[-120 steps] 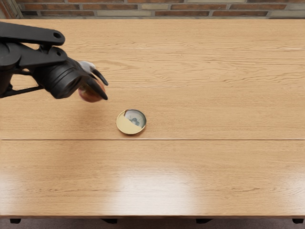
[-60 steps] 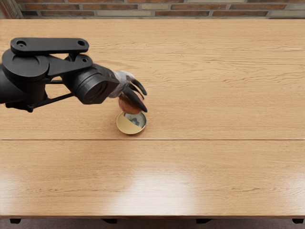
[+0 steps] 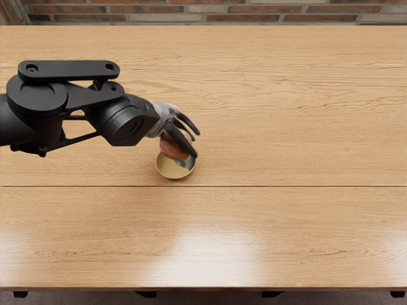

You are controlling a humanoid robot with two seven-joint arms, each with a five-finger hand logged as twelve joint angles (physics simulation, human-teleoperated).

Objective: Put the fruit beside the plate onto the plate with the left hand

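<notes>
My left hand (image 3: 179, 136) reaches in from the left edge and hangs over the small yellow plate (image 3: 166, 169) near the table's middle. Its dark fingers (image 3: 189, 124) are curled around a reddish-brown fruit (image 3: 170, 147). The fruit sits low above the plate's back half, and I cannot tell whether it touches the plate. The hand hides the plate's upper part. No right arm shows.
The black forearm (image 3: 63, 105) spans the table's left side. A seam (image 3: 286, 186) runs across the wooden tabletop just below the plate. A brick wall (image 3: 203, 9) lines the far edge.
The left hand has carried the fruit rightward from the table's left side to above the plate, then lowered it slightly in the last half second.
</notes>
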